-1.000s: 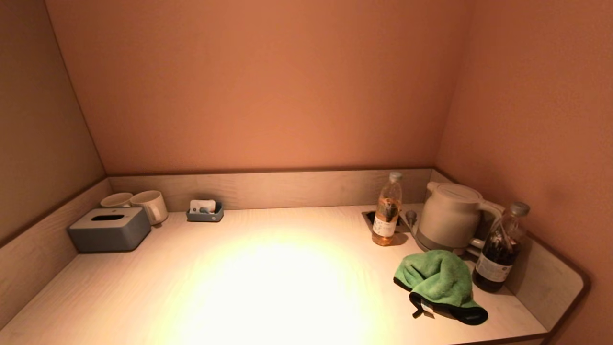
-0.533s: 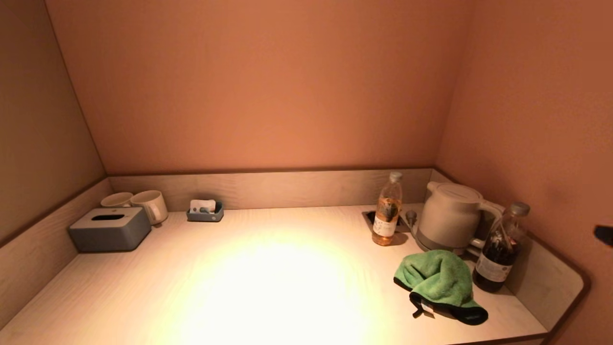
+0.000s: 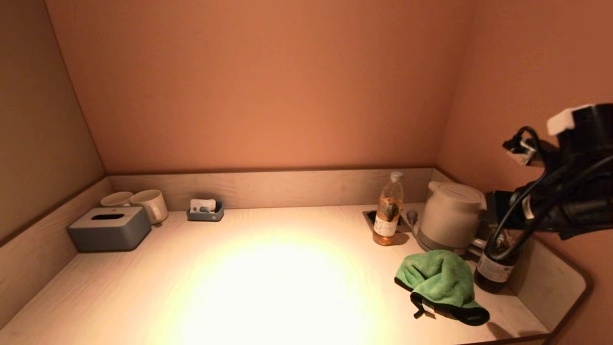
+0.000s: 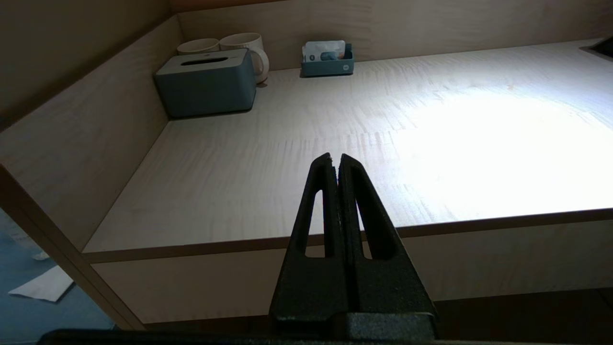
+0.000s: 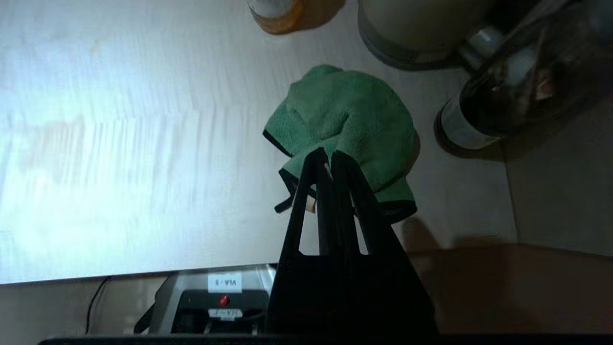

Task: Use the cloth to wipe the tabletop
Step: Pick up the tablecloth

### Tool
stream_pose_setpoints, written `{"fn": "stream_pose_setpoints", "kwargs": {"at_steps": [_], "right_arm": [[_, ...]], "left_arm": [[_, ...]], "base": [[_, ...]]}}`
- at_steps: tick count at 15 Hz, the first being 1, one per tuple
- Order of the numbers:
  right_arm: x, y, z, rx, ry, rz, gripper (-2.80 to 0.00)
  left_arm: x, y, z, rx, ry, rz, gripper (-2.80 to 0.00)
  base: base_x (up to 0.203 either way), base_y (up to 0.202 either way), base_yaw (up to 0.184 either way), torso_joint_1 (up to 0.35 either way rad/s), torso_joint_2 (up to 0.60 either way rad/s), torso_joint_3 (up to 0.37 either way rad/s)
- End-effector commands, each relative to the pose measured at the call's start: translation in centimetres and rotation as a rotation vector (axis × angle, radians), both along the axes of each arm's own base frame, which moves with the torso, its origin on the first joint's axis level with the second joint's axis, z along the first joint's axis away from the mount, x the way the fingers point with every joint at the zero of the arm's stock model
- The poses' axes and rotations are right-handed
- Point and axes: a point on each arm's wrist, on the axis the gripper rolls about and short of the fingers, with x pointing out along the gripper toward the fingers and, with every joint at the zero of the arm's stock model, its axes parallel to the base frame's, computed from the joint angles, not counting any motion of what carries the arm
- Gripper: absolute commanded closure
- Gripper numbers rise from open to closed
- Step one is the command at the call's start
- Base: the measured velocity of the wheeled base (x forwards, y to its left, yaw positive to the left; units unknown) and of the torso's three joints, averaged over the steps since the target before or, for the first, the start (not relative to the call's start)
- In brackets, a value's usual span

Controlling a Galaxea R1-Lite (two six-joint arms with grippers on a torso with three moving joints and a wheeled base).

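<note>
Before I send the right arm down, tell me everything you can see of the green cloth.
The cloth is green, fuzzy like microfibre, with a dark trimmed edge and a small tag at its near side. It lies bunched in a loose heap, not spread, on the tabletop near the right front corner, close to the kettle and the dark bottle; contact with either is unclear. The right gripper is shut, above it, not gripping it.

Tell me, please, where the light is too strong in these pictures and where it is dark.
Head view: bright glare washes out the tabletop centre, while the green cloth stays readable. Left wrist view: the same glare whitens the wood beyond the left end effector. Right wrist view: the right end effector is a dark silhouette.
</note>
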Motion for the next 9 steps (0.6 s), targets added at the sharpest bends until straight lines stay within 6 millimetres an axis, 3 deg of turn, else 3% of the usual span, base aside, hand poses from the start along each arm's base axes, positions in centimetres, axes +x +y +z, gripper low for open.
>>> {"fn": "stream_pose_setpoints", "kwargs": {"at_steps": [1, 9], "right_arm": [[1.7, -0.5, -3.5, 0.025, 0.224, -0.028, 0.00], [4.0, -2.2, -7.7, 0.044, 0.398, -0.072, 0.00]], "left_arm": [[0.0, 0.0, 0.0, 0.000, 0.000, 0.000, 0.00], [0.0, 0.0, 0.0, 0.000, 0.000, 0.000, 0.00]], "base": [[0.000, 0.000, 0.000, 0.000, 0.00, 0.000], [0.000, 0.000, 0.000, 0.000, 0.00, 0.000]]}}
